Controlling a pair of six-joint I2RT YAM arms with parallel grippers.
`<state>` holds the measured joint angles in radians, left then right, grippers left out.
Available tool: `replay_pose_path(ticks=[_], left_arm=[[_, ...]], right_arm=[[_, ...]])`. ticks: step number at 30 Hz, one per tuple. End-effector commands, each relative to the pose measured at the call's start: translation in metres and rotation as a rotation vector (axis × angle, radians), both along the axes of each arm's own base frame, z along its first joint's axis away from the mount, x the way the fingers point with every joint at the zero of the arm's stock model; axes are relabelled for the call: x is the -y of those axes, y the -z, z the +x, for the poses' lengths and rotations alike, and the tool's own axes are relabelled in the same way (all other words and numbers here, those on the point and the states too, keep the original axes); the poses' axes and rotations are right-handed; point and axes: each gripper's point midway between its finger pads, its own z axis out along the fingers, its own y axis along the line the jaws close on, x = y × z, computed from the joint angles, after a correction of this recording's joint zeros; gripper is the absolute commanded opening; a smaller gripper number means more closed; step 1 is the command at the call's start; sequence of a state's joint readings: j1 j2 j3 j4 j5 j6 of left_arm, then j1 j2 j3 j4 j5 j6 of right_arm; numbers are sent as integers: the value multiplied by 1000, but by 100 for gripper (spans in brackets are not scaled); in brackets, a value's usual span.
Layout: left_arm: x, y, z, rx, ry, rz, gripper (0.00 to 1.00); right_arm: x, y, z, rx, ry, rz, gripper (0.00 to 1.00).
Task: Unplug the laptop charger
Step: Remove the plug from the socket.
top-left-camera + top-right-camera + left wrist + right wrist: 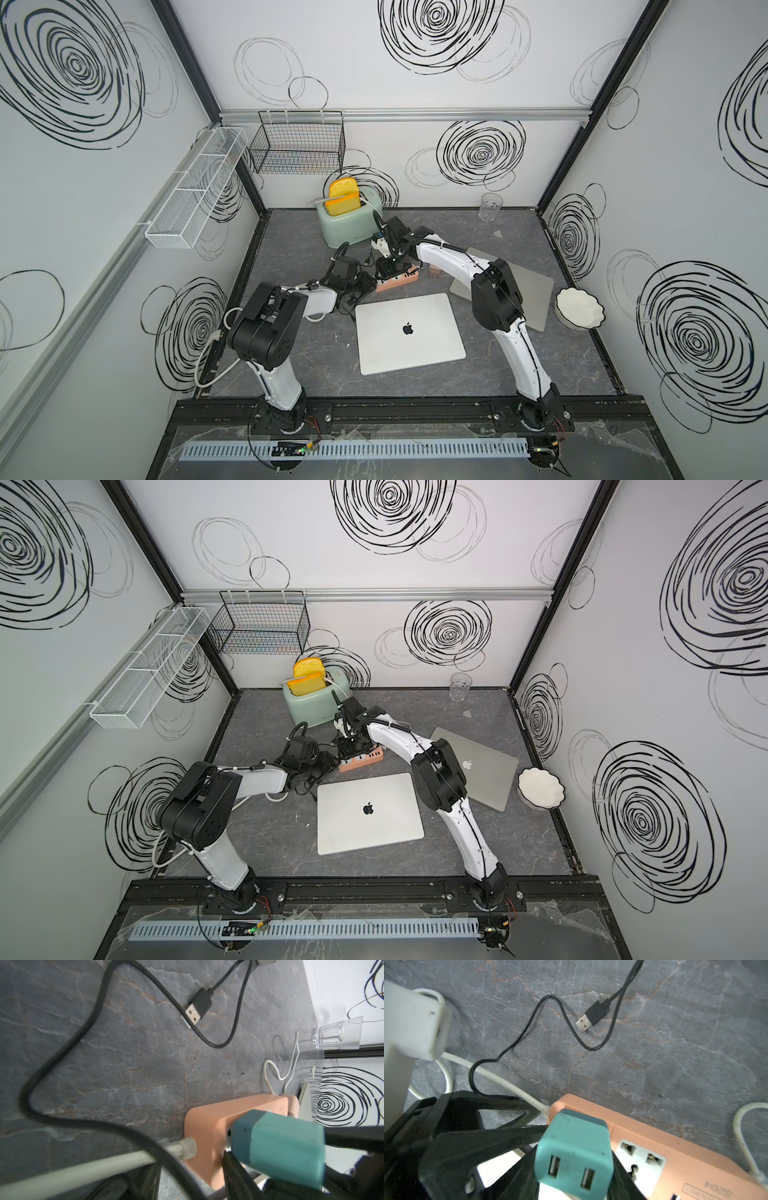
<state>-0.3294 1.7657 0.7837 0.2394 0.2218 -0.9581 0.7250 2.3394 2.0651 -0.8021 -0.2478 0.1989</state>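
The teal charger (574, 1153) stands at the cord end of a peach power strip (695, 1147) on the grey marbled surface (654, 1043), just behind a closed silver laptop (409, 332). The right pincer (387, 269), reaching down from above, is clamped on the charger's sides. The left pincer (370, 286) meets the strip's cord end with its fingers partly apart; whether it grips cannot be told. A loose black USB plug (585, 1020) lies nearby.
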Motion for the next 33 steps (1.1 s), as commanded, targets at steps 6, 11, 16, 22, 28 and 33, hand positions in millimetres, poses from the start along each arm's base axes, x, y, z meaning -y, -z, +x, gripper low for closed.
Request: replay_pose_path(ticks=[6,11,16,22,28,33], left_arm=[[-26,78,-58,-263,-1,175,52],[-27,84,-62,-278,5,193,51],[-30,89,-66,-291,9,210,51],[-30,93,-69,-298,18,215,50],[-29,93,-70,-298,25,220,50],[-30,95,-71,-302,27,226,50]], right_arm=[[-4,-3,-16,-44,-32,-40,17],[-6,-7,-19,-50,-36,-22,16],[-15,-18,-24,-106,-26,69,15],[-9,-22,-14,-96,6,80,15],[4,-8,-13,9,-50,-106,15],[2,-13,-14,6,-48,-92,15]])
